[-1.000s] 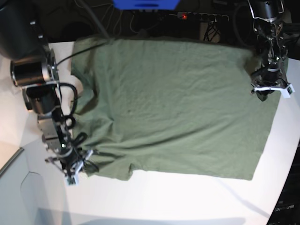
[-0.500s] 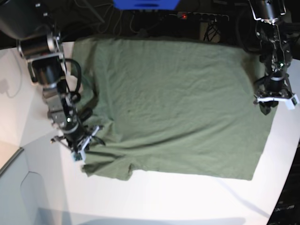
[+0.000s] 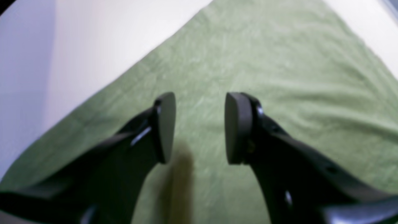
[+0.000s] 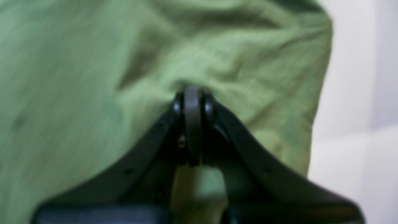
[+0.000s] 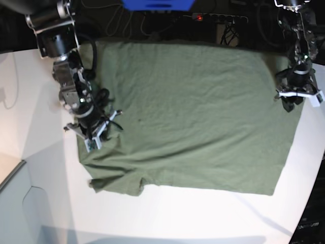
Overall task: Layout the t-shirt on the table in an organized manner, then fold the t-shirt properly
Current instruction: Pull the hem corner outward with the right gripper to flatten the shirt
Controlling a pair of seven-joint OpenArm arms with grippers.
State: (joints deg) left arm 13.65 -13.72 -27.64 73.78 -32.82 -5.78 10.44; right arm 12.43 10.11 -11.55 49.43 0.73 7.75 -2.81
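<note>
Olive-green t-shirt (image 5: 193, 112) spread nearly flat across the white counter (image 5: 183, 213), hem toward the left arm's side, one short sleeve (image 5: 114, 183) sticking out at the near edge. Right gripper (image 4: 192, 90) down on the sleeve-side edge with jaws pressed shut, pinching a small ridge of the cloth. Left gripper (image 3: 199, 127) just above the hem corner, jaws partly open, nothing between them.

Even bright light, soft shadows, blurry wrist views
</note>
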